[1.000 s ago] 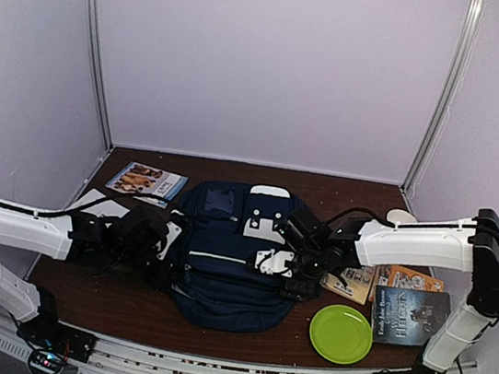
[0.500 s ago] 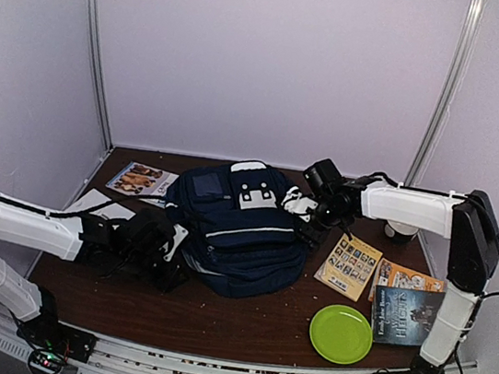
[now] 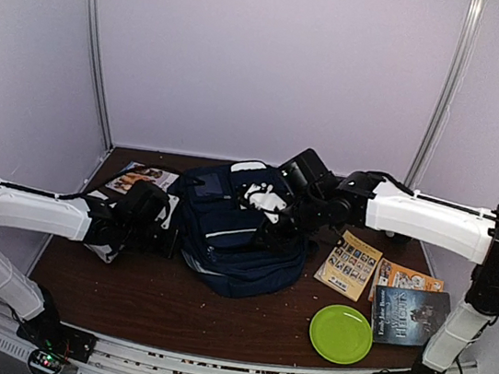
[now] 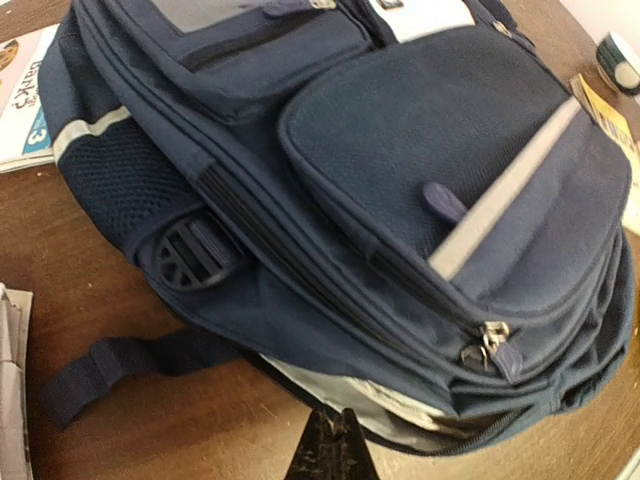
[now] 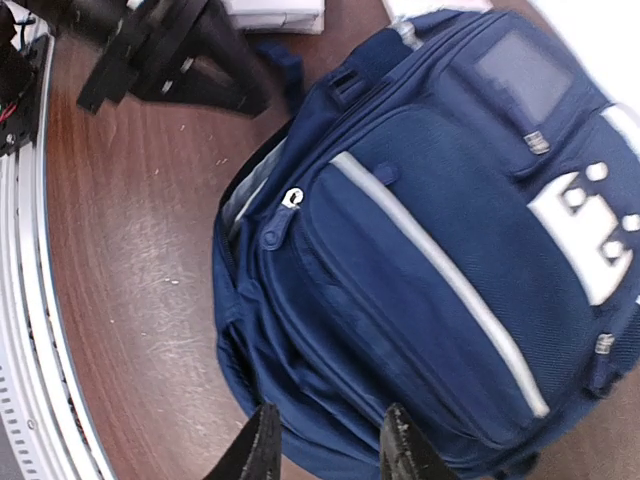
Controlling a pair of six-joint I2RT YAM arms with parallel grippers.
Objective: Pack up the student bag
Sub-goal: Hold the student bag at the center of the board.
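- Top external view: the student bag [image 3: 233, 240] lies on the brown table [image 3: 167, 310] at the middle of the frame, its white-patched top toward the upper edge and its striped front pocket facing up.
- Left gripper [image 3: 171, 236] sits at the bag's left side, low over the table. In the left wrist view its fingers [image 4: 330, 450] meet in one dark point at the bottom centre, closed tight with nothing between them, just in front of a strip of grey lining [image 4: 340, 385] that shows through a parted zip.
- Right gripper [image 3: 276, 233] hangs over the bag's right half. In the right wrist view its two fingertips [image 5: 262, 445] stand partly apart at the bottom edge, above the bag's navy rim; I cannot tell whether they touch the fabric, and nothing is pinched between them.
- Lower right of the top view holds a green plate [image 3: 340, 334], with a yellow booklet [image 3: 348, 264] and a dark book [image 3: 408, 314] near it, all apart from the bag.
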